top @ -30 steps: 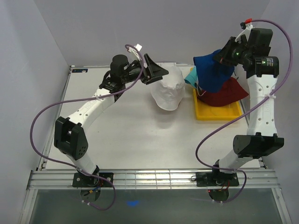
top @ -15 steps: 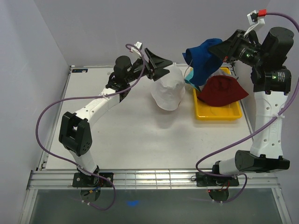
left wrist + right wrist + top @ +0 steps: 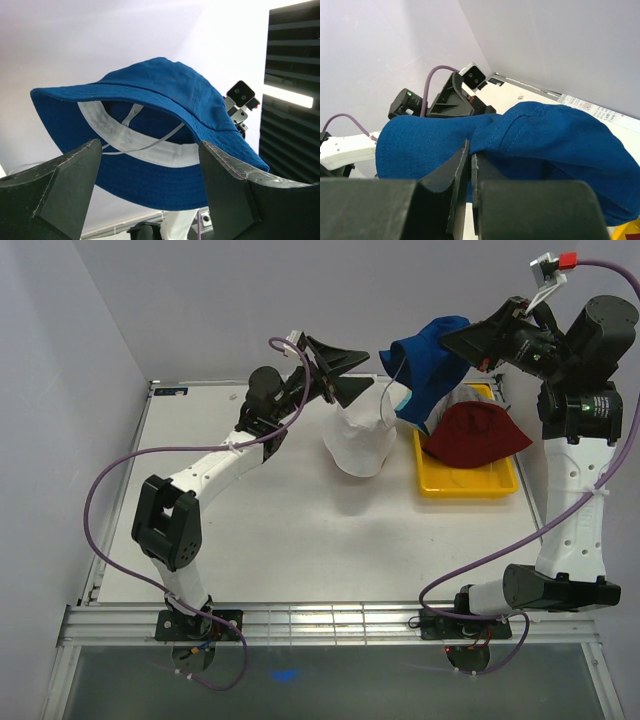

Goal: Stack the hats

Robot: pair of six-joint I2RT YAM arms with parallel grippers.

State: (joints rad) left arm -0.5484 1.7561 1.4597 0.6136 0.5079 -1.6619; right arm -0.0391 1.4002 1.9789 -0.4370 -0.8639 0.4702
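Between the yellow tray (image 3: 470, 485), with its dark red hat (image 3: 478, 430), and the light grey hat (image 3: 360, 445), I am holding the royal blue hat (image 3: 425, 360) aloft. My right gripper (image 3: 455, 342) is pinching a fold, probably brim, and my left gripper (image 3: 372, 377) is gaping wide nearby. I am judging it best lowered crown-up, centred over the grey one. My left wrist view is showing white lining, hidden from above, and cord.

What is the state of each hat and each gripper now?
blue hat, held in the air.
grey hat, standing crown up on the table.
dark red hat, lying on the yellow tray.
teal hat, mostly hidden behind the blue hat.
left gripper, open, empty.
right gripper, shut on the blue hat.
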